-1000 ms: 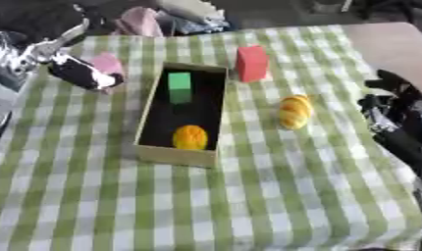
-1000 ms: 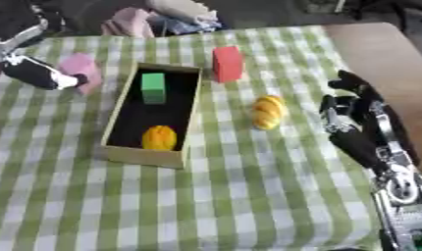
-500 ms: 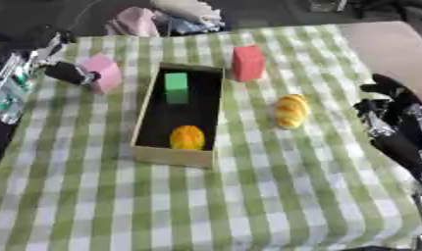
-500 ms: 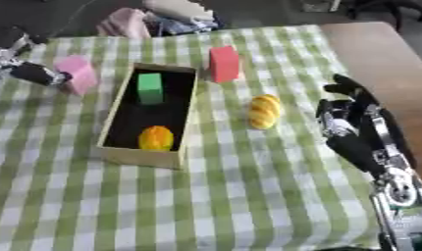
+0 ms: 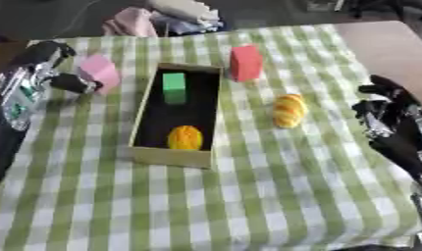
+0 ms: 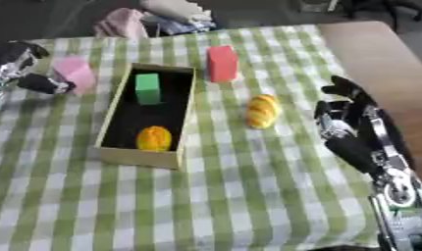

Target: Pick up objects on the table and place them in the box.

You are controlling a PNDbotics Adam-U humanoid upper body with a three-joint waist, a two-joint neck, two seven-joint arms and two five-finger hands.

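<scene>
A green checked cloth [image 5: 249,196] is covering the table. At the left the left hand [image 5: 42,73] is curling its fingers round a pink block [image 5: 100,72]. The box [image 5: 176,157] is lying mid-table, holding a green block [image 5: 174,87] and an orange fruit [image 5: 185,137]. A red block [image 5: 245,62] is standing just right of the box's far end, with a bread roll [image 5: 288,111] nearer. At the right the right hand [image 6: 348,130] is hovering, fingers relaxed and holding nothing

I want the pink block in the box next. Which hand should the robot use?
Probably the left hand: its fingers are already at the pink block, left of the box. The right hand is far across, to the right of the yellow bun.
</scene>
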